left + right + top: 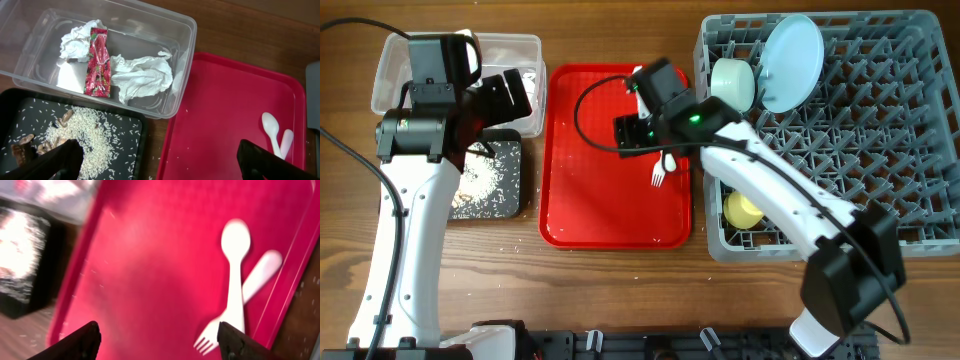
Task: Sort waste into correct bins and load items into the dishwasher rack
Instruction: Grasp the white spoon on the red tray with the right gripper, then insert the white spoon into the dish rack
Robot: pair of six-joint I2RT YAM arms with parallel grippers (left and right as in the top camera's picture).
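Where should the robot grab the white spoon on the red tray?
Grab the spoon by its thin handle, close to the round end, coming straight down from above. It lies flat on the red tray, and further along the handle crosses the fork, so only that stretch is free.

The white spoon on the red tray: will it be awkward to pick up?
Probably light and fairly stiff, being thin plastic. The white spoon lies flat on the smooth red tray, so it may slide. It crosses the fork, which could shift too.
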